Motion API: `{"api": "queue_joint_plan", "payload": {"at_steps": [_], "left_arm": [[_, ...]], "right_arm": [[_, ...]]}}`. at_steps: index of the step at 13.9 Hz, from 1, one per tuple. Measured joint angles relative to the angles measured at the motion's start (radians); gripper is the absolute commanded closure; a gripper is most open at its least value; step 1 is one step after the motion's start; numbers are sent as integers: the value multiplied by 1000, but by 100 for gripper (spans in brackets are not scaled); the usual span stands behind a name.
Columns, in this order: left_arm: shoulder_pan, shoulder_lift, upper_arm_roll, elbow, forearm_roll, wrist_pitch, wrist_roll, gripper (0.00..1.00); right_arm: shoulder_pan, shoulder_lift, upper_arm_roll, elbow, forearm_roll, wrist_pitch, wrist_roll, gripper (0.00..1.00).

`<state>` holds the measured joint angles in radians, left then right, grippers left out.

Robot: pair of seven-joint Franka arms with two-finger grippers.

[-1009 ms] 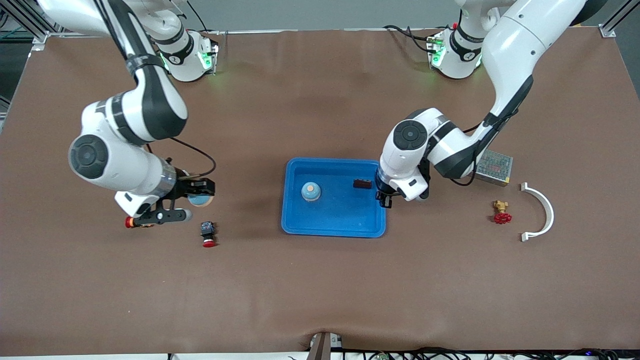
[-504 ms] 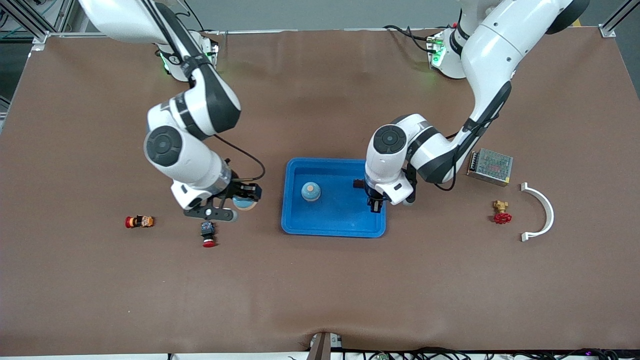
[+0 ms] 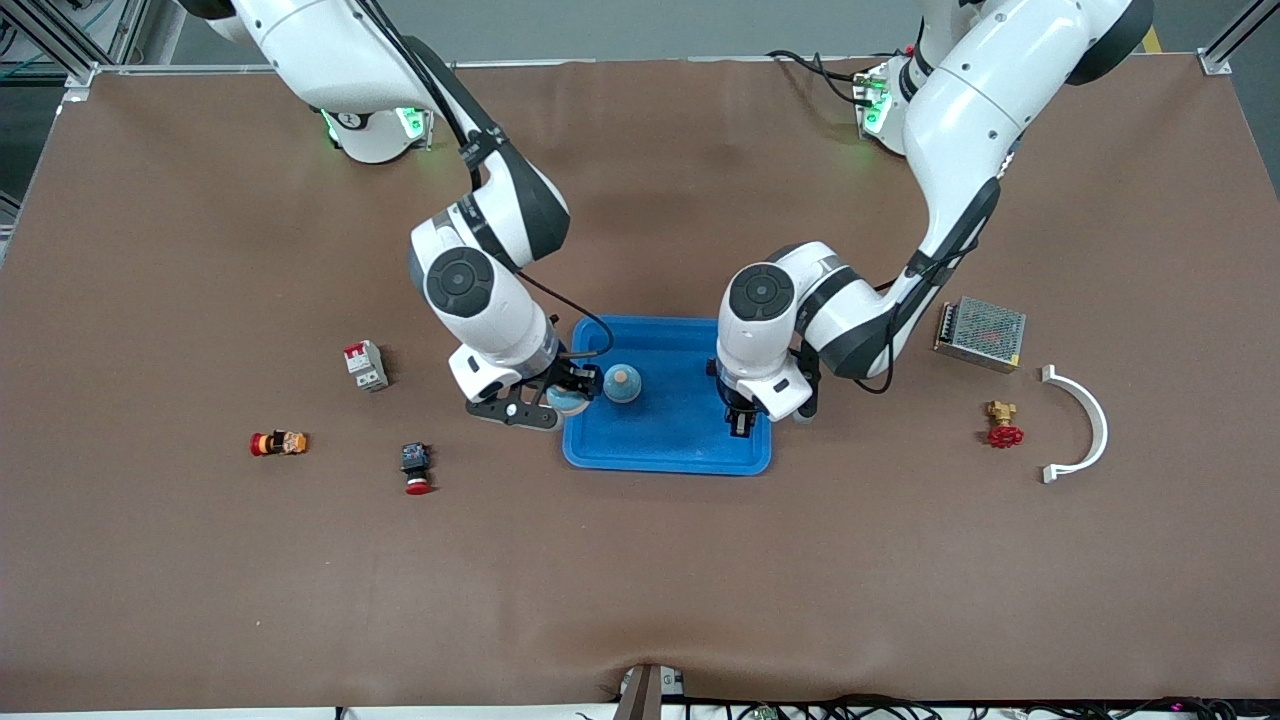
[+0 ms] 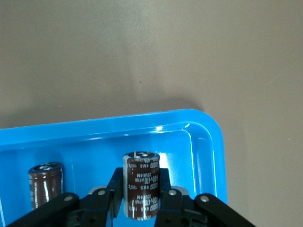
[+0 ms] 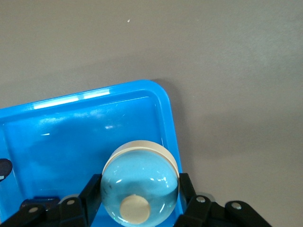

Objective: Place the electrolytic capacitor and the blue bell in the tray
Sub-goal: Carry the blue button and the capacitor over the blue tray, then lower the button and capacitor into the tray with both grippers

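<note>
Two tools carry loads over the tray (image 3: 665, 455): the left tool (image 4: 137, 208) clamps a horizontal capacitor (image 4: 140, 184) above its corner nearest the left arm, while the right tool (image 5: 139, 208) grips a blue bell (image 5: 140, 187), seemingly just over the rim at the right arm's end.

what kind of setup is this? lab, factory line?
Most likely a robot lab bench: a brown-covered table framed by aluminium rails, scattered industrial parts such as a power supply and a red-handled valve, and a blue tray for sorting.
</note>
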<state>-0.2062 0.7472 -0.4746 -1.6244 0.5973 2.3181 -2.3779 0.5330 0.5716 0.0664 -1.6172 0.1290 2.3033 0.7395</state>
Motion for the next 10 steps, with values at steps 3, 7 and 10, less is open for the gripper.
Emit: {"api": "queue_joint_plan", "payload": {"at_steps": [3,7,10], "left_arm": [[-45,28,34,27,0,0,-2,100],[-56,43,37,40,0,0,-4,100],[-60,47,37,46,0,0,-4,100]], "right_arm": [[1,24,-4,3,-1,43,3,51],[4,70,-7,51,-1,53,5,51],[25,113,-7,84,-21,78,32,51]]}}
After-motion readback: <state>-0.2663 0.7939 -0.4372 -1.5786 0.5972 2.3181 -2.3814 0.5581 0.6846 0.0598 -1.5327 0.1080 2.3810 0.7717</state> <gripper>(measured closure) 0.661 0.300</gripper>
